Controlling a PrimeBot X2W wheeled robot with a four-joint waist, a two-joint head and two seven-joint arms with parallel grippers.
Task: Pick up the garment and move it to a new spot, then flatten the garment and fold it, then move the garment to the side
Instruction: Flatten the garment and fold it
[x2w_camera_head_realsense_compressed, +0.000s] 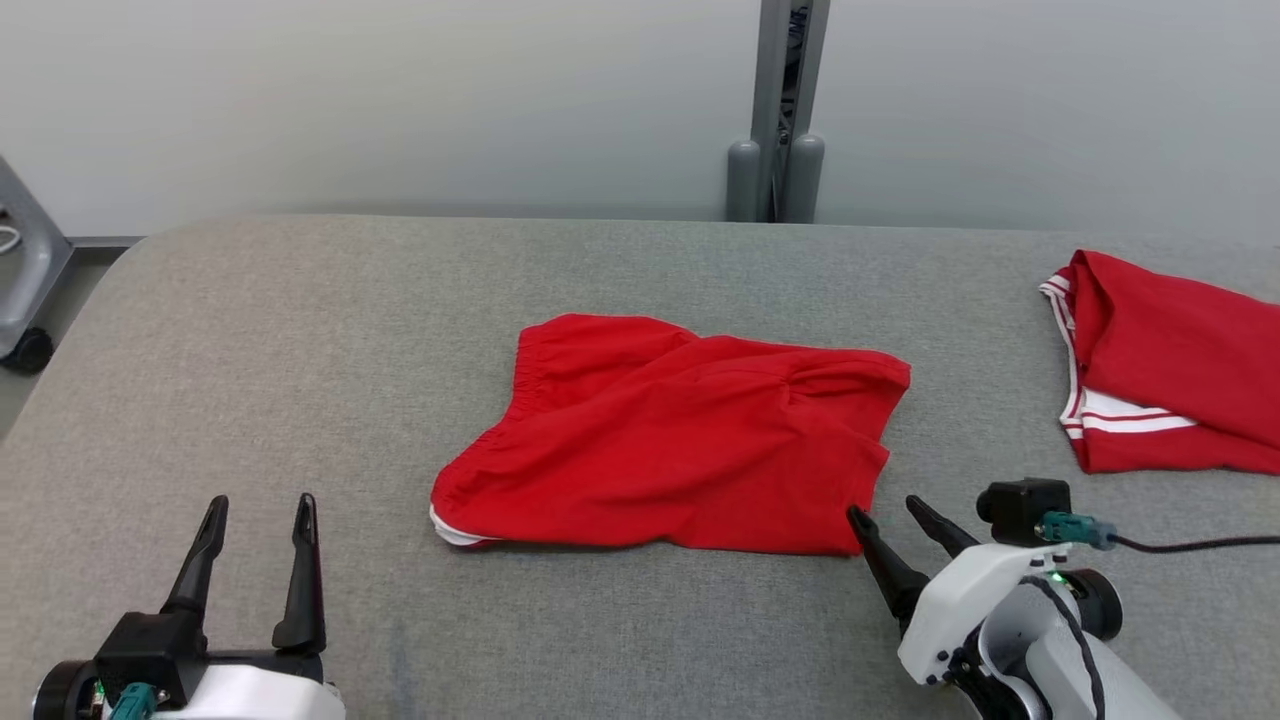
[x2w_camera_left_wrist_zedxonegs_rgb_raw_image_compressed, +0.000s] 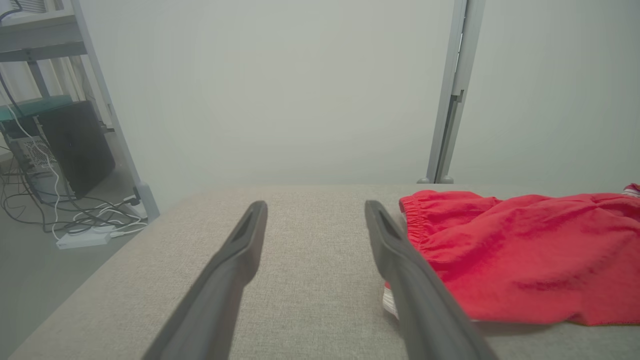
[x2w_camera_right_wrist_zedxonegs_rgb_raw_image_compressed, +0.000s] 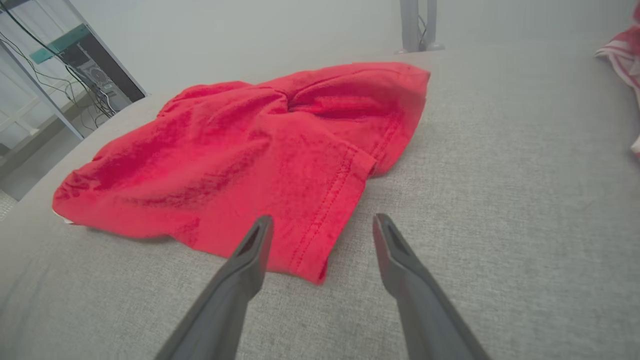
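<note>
The garment (x2w_camera_head_realsense_compressed: 670, 435) is a pair of red shorts lying folded and wrinkled in the middle of the grey table (x2w_camera_head_realsense_compressed: 300, 330); a white trim peeks out at its near left corner. My right gripper (x2w_camera_head_realsense_compressed: 885, 515) is open at the garment's near right corner, and in the right wrist view that hemmed corner (x2w_camera_right_wrist_zedxonegs_rgb_raw_image_compressed: 320, 260) lies between and just beyond the fingers (x2w_camera_right_wrist_zedxonegs_rgb_raw_image_compressed: 250, 260), nothing gripped. My left gripper (x2w_camera_head_realsense_compressed: 260, 520) stands open over bare table, left of the garment (x2w_camera_left_wrist_zedxonegs_rgb_raw_image_compressed: 520, 255), holding nothing. The garment's elastic waistband faces the left.
A second red garment (x2w_camera_head_realsense_compressed: 1170, 370) with white stripes lies at the table's right edge. A grey post (x2w_camera_head_realsense_compressed: 780, 110) stands behind the table against the pale wall. Off the table's left edge are a metal rack (x2w_camera_left_wrist_zedxonegs_rgb_raw_image_compressed: 65, 100), cables and a wheeled leg (x2w_camera_head_realsense_compressed: 25, 290).
</note>
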